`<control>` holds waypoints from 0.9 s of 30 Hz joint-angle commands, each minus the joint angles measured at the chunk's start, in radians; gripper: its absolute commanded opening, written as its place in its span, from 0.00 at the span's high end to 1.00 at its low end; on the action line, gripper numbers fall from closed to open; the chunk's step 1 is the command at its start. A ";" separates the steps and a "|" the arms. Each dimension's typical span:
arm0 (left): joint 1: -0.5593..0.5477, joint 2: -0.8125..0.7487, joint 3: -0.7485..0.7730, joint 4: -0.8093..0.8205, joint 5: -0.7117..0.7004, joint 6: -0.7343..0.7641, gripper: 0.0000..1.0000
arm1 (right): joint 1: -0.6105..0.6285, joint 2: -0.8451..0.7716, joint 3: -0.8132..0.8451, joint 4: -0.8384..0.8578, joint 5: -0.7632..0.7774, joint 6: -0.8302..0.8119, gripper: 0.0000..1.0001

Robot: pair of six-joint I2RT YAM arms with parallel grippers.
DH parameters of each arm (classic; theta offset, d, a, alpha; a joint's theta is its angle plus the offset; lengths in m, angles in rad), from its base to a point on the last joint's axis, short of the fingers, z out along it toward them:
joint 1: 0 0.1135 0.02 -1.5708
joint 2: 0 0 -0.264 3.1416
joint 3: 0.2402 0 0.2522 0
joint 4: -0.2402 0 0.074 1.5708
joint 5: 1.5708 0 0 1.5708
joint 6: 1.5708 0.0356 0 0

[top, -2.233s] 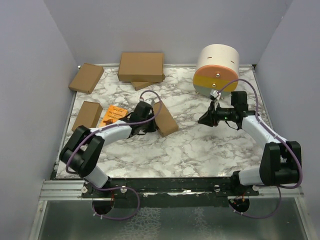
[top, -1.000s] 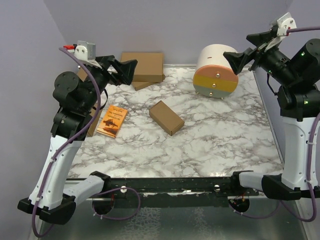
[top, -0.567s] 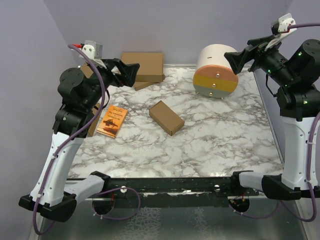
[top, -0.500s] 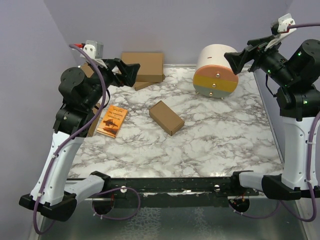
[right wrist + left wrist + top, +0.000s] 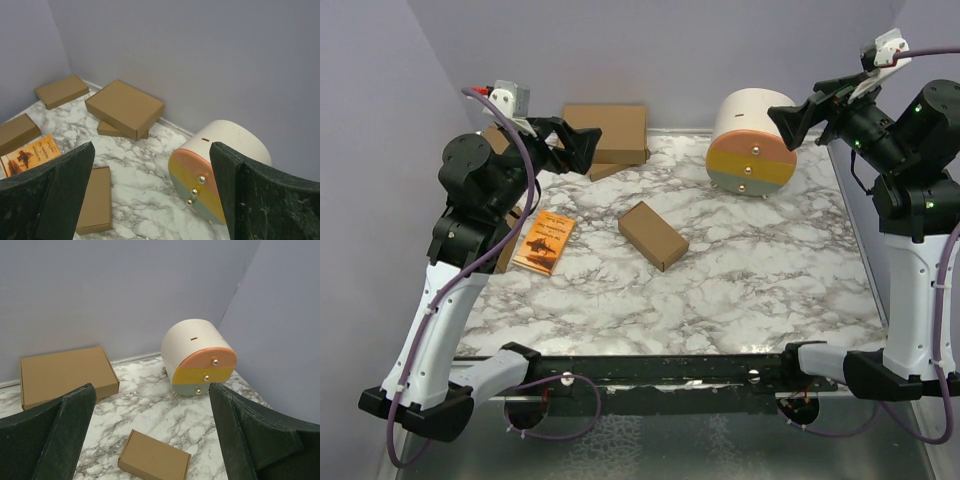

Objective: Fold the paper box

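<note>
Top view: both arms are now raised high and pulled back. About two seconds ago they were low over the bench (image 5: 750, 285), with the left claw (image 5: 582, 148) right at the paper box (image 5: 653, 235). In the last second they barely move. The left claw is spread, holds nothing and hangs in the air over the far-left corner. The right claw (image 5: 800, 108) is also spread and empty, up by the round drawer unit (image 5: 752, 140). The paper box lies mid-bench as a closed oblong carton, just right of the orange booklet (image 5: 546, 241) and touching neither claw. Judgement: the fold looks done and the arms have retreated, with nothing left to tuck.

Left wrist: the left claw (image 5: 151, 390) has its fingers (image 5: 55, 435) wide apart with only air between them. The paper box (image 5: 154, 459) sits well below, low in the frame between the fingers. The larger carton (image 5: 65, 375) is at the far left and the drawer unit (image 5: 200, 360) at the far right.

Right wrist: the right claw (image 5: 151, 147) is spread and empty. The paper box (image 5: 95, 200) lies far below, near the left finger's edge and well apart from it. All its flaps look shut.
</note>
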 commanded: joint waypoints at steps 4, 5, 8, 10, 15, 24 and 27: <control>0.004 0.027 0.001 0.038 0.041 0.010 0.01 | -0.014 -0.037 -0.036 -0.013 0.017 0.008 0.00; 0.004 0.028 -0.001 0.041 0.043 0.006 0.01 | -0.014 -0.037 -0.035 -0.012 0.019 0.010 0.00; 0.005 0.027 -0.010 0.047 0.047 0.003 0.01 | -0.015 -0.034 -0.036 -0.011 0.016 0.017 0.00; 0.004 0.025 -0.010 0.040 0.048 0.006 0.01 | -0.017 -0.034 -0.033 -0.011 0.015 0.019 0.00; 0.005 0.017 -0.011 0.031 0.043 0.010 0.01 | -0.028 -0.040 -0.034 -0.008 0.011 0.026 0.00; 0.005 0.011 -0.014 0.033 0.048 0.009 0.01 | -0.038 -0.053 -0.051 0.000 0.015 0.033 0.00; 0.005 0.013 -0.014 0.033 0.047 0.010 0.01 | -0.040 -0.050 -0.049 0.000 0.007 0.036 0.00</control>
